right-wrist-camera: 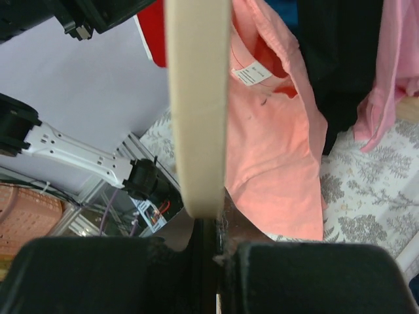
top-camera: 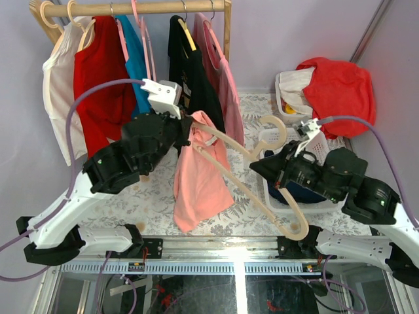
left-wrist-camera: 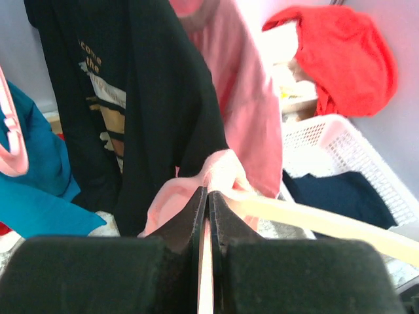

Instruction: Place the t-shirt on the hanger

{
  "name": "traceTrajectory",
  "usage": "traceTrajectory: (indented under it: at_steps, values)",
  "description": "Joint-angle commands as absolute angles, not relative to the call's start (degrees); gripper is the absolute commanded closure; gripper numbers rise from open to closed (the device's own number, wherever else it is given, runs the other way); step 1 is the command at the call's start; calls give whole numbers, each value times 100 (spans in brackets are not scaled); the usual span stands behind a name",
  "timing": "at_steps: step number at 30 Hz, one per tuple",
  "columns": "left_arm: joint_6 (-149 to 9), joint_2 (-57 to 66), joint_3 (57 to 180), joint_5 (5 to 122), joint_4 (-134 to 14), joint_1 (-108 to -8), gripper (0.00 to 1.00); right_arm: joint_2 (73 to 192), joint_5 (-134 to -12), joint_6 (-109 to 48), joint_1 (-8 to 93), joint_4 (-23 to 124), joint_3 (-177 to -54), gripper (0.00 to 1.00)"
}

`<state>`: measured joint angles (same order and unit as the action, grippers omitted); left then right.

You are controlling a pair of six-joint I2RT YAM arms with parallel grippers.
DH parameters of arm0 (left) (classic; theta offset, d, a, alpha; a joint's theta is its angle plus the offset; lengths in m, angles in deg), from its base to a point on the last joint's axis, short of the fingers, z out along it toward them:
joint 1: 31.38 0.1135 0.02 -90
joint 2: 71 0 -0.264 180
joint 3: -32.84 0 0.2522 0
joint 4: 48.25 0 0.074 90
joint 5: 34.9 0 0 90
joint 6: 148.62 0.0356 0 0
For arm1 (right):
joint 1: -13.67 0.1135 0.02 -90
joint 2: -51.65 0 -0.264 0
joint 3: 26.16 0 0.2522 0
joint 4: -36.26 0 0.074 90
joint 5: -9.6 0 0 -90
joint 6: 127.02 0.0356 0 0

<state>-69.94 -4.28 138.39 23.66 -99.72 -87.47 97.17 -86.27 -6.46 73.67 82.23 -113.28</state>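
Observation:
The salmon t-shirt (top-camera: 200,173) hangs limp above the table, bunched at its collar in my left gripper (top-camera: 188,128). In the left wrist view that gripper (left-wrist-camera: 208,196) is shut on a fold of the t-shirt (left-wrist-camera: 226,171). One arm of the cream hanger (left-wrist-camera: 327,222) enters the cloth right beside it. The hanger (top-camera: 239,147) slants from the collar down to my right gripper (top-camera: 260,161), with its hook (top-camera: 278,125) pointing up. In the right wrist view my right gripper (right-wrist-camera: 209,226) is shut on the hanger (right-wrist-camera: 196,98), with the t-shirt (right-wrist-camera: 275,150) hanging beyond.
A wooden clothes rail (top-camera: 131,8) at the back carries white, red, teal, black (top-camera: 190,72) and pale pink tops. A white basket (top-camera: 275,140) with dark navy cloth stands on the right. A bright red shirt (top-camera: 337,85) lies over a second basket behind it.

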Motion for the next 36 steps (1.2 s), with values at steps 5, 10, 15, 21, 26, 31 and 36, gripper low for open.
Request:
traceTrajectory:
  at_steps: [5, 10, 15, 21, 26, 31, 36]
  values:
    - [-7058, -521, 14666, 2266, -10108, -8745, 100, 9798, -9086, -1098, 7366, 7736, -12271, 100]
    - [-7097, -507, 14826, 2334, -10151, -8738, 100, 10083, -9003, -1276, 7364, 7714, -12616, 100]
    - [-7133, -444, 14789, 2392, -10164, -8743, 100, 10345, -8736, -1268, 7362, 7779, -12514, 100]
    - [-7222, -369, 14504, 2513, -10030, -8739, 100, 10348, -8264, -1130, 7368, 7858, -12052, 100]
    - [-7322, -292, 14253, 2729, -9989, -8746, 100, 10137, -7900, -1095, 7364, 8089, -11705, 100]
    - [-7387, -200, 13985, 2871, -9949, -8786, 100, 9878, -7484, -1116, 7371, 8392, -11674, 100]
    - [-7464, -106, 13865, 2895, -10006, -8898, 100, 9759, -7401, -1210, 7366, 9129, -12141, 100]
